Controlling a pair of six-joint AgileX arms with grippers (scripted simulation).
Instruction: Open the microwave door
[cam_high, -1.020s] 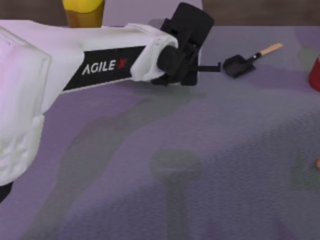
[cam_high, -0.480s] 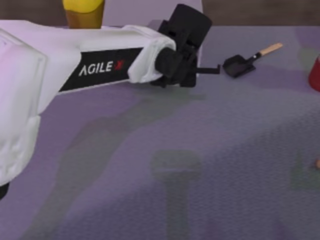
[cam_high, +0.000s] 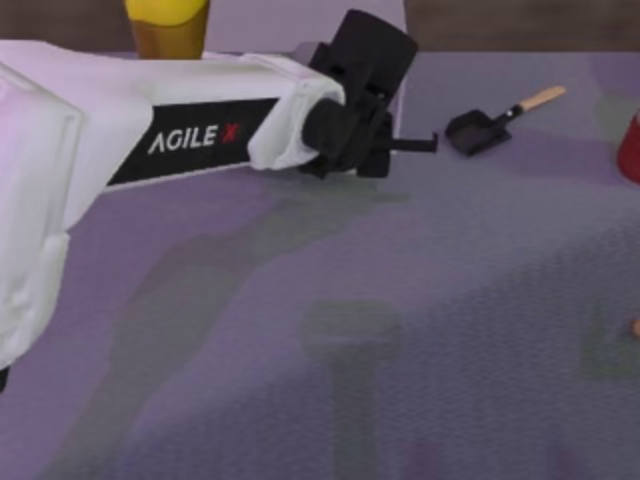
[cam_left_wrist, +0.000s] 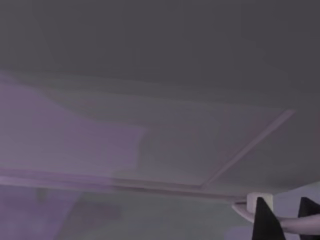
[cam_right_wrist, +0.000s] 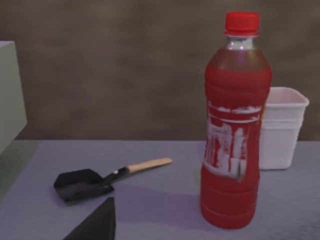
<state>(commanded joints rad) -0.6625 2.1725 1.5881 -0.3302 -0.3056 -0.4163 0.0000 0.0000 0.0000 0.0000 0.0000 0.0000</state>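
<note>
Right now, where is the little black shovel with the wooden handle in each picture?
Top view: the little black shovel lies toward the back of the table, right of centre, just past the left pincer.
Left wrist view: not in it.
Right wrist view: on the table, beside the red bottle.
Shared landmark: the red bottle, at the top view's right edge.

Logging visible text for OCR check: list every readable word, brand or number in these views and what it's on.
"AGILE X" – white letters with a red X, on the black panel of the left arm, top view.
Red bottle: its label has white markings, not readable.
Nothing else carries text.
</note>
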